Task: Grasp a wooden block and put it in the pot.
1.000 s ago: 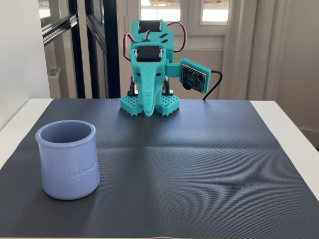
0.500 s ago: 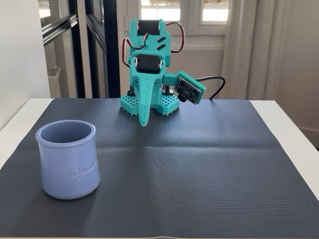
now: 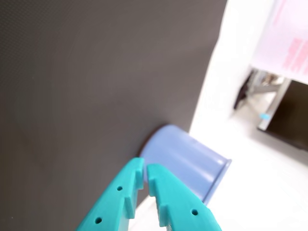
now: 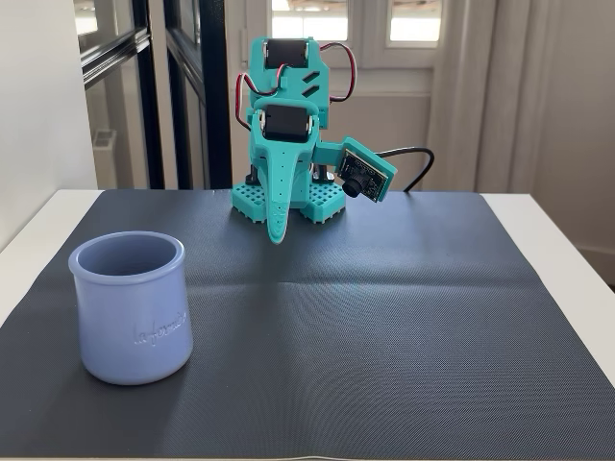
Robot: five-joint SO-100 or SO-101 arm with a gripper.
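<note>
1. In the fixed view we see the teal arm folded at the top centre, its pincer (image 4: 276,233) pointing down at the dark mat (image 4: 384,327).
2. The pincer (image 3: 146,169) is narrowed to a slit with nothing between its fingers.
3. The pot (image 4: 131,307) stands upright at lower left on the mat, well apart from the pincer.
4. We find no wooden block in either view.
5. The white counter (image 4: 567,259) borders the mat.

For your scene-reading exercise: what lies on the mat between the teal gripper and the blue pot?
Nothing: in the fixed view only bare dark mat separates the gripper from the pot. No wooden block shows in either view.
</note>
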